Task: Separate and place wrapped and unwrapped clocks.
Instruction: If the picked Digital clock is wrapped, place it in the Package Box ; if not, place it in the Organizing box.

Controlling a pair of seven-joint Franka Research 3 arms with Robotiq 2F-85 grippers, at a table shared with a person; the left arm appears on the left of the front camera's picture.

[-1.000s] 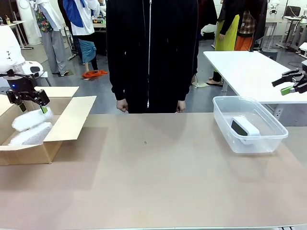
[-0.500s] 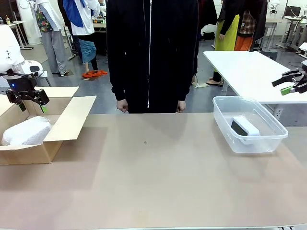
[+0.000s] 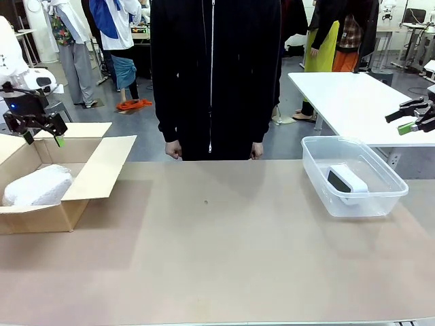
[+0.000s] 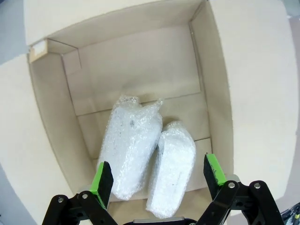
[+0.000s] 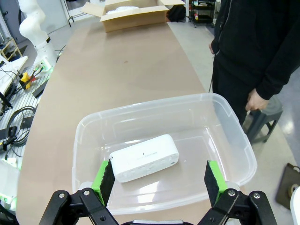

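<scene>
Two wrapped clocks lie in the box, bare clock in the tub; left gripper and right gripper empty, jaws apart — sorting looks done, next just retract.

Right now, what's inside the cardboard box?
Two bubble-wrapped clocks lie side by side on the floor of the cardboard box, the larger beside the smaller. The wrap covers what they hold, and the bundles cover the floor under them.
</scene>
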